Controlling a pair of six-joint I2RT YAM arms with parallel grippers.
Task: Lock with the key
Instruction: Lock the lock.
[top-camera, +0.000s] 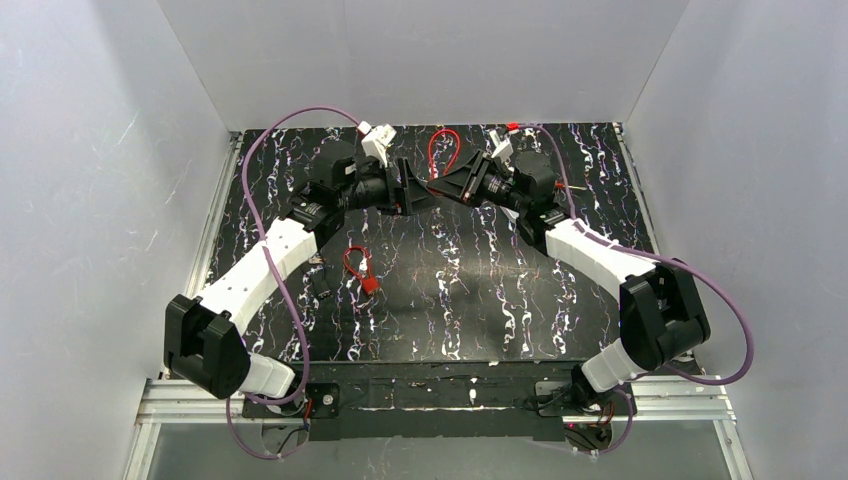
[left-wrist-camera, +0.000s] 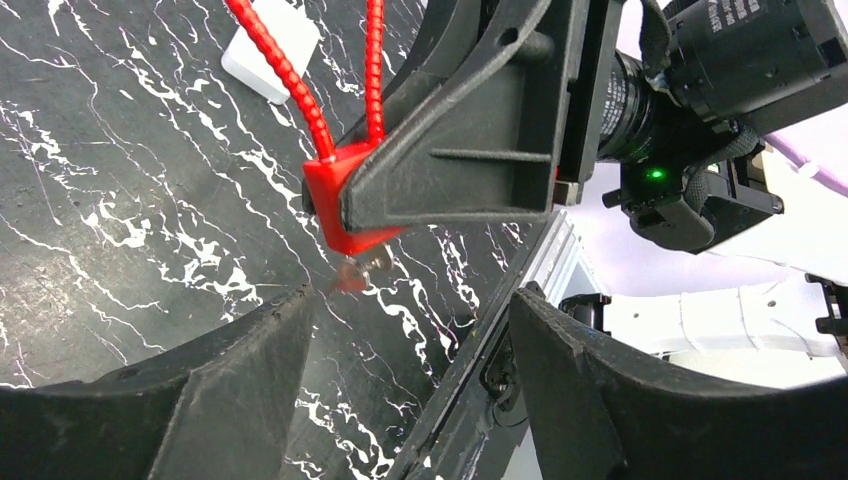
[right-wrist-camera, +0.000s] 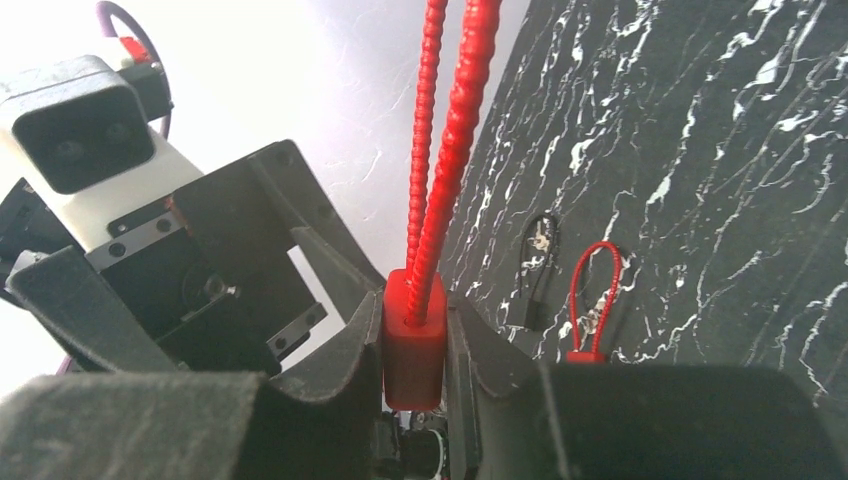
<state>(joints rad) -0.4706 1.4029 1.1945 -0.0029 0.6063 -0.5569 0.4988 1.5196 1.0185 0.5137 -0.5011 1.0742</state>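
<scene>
Padlock (left-wrist-camera: 330, 195) with a red body and a ribbed red cable (right-wrist-camera: 445, 130), held above the far middle of the table (top-camera: 470, 310). The right gripper (right-wrist-camera: 414, 350) was closed on the body, one finger against each flat side, with the cable loop rising clear of the jaws. Both cable ends entered the top of the body, so the loop appeared seated. A small metal key (left-wrist-camera: 368, 266) projected from the underside of the body. The left gripper (left-wrist-camera: 410, 370) faced it with its fingers spread wide and nothing between them; the key lay just ahead of the gap, touching neither finger.

Progress, as judged: the lock was presented and the key seemed already in the keyway. Gripping and turning the key was left to do. Whether any turn had been made could not be told.

The table had a black top veined with white. A second red cable lock (top-camera: 360, 270) lay on it near the left arm, with a small dark item (top-camera: 325, 292) just beside it, too small to identify. Plain white walls (top-camera: 420, 60) enclosed the far side and both flanks, and an aluminium rail (top-camera: 440, 405) ran along the near edge by the arm bases.
</scene>
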